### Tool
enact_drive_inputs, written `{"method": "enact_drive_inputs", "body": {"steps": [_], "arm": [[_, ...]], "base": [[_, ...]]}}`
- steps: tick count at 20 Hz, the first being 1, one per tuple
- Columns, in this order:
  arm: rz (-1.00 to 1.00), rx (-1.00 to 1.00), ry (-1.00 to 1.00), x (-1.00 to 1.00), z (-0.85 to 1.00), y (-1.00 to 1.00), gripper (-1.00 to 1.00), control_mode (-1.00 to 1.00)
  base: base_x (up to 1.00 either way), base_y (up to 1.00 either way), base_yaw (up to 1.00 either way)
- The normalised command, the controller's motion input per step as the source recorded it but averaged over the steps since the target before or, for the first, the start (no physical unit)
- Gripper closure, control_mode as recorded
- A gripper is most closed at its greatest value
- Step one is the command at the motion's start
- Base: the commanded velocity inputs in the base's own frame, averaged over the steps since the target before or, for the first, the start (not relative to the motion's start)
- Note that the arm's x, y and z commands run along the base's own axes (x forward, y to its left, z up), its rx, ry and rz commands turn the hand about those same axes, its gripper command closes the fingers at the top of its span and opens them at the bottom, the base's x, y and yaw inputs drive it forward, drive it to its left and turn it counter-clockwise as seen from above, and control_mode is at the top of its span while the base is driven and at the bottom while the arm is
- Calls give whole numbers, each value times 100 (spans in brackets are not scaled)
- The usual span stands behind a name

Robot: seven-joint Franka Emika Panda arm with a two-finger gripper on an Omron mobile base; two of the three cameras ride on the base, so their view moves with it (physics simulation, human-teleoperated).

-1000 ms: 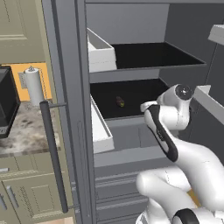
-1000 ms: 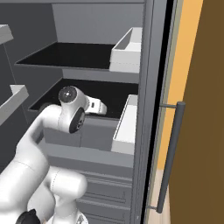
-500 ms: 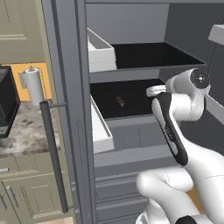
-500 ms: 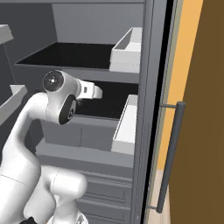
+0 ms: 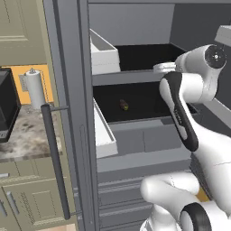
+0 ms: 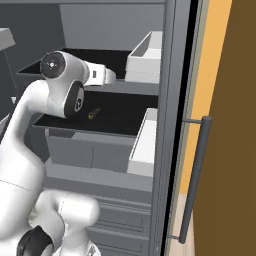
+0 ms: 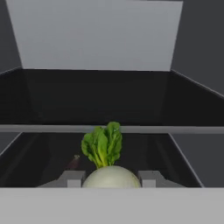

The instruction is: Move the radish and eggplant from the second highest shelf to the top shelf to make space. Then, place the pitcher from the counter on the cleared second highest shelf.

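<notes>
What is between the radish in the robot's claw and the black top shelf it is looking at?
In the hand view, the radish sits in the claw. Between it and the top shelf runs only the shelf's thin grey front rim; the radish's green leaves rise in front.

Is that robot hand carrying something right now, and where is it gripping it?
Yes. The gripper holds the radish by the sides of its pale round body, one finger on each side, its green leaves pointing away from the hand.

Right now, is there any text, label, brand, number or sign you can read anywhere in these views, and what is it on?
None: no readable text in any view.
The radish in the gripper, the eggplant, the shelves and the counter carry no markings.
</notes>
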Motion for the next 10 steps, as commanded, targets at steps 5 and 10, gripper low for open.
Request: {"method": "enact_drive_inputs", "body": {"steps": [5, 10], "arm": [[0, 0, 6, 51, 50, -3, 100, -100], [0, 0, 15, 79, -6, -13, 100, -100]], "base": [[0, 0, 0], [0, 0, 0]]}}
